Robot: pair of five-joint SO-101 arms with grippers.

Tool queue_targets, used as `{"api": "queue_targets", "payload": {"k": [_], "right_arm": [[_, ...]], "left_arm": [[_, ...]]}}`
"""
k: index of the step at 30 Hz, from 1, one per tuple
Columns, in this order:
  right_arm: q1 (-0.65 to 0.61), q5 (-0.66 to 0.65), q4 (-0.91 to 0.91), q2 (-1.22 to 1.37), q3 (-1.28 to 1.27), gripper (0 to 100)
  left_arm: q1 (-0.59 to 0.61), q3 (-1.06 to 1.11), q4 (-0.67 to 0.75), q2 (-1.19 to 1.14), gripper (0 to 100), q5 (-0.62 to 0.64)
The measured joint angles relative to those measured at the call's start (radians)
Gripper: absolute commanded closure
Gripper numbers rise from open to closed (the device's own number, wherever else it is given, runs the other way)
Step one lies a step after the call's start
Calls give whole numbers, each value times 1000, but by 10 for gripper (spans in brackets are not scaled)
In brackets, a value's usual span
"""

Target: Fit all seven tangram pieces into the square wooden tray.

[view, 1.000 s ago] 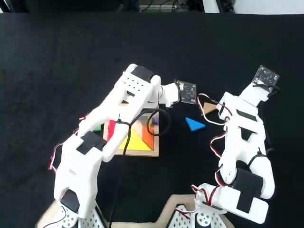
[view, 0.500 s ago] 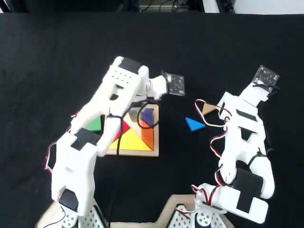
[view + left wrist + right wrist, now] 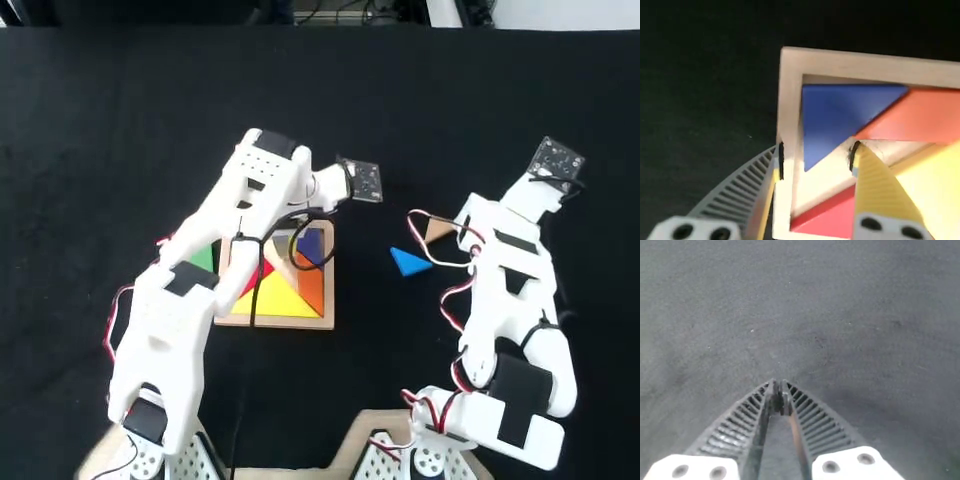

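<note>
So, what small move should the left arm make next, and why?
Probably keep the left end effector low at the tray and adjust it slightly by the dark blue piece: it is open and empty, and its fingers are astride the tray's rim.

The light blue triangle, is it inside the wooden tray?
No, the light blue triangle lies on the black table, outside the wooden tray.
</note>
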State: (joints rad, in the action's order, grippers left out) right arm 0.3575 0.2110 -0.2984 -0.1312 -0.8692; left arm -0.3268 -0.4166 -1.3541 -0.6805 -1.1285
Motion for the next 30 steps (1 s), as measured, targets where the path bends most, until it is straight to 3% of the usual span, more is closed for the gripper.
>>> {"api": "queue_targets", "payload": {"k": [23,30], "right_arm": [[-21,-28,0,0,0,986],[-21,-28,0,0,0,986]], "left_arm": [[-52,-32,43,-3,768,66],[-57,-32,-46,-3,770,68]]}}
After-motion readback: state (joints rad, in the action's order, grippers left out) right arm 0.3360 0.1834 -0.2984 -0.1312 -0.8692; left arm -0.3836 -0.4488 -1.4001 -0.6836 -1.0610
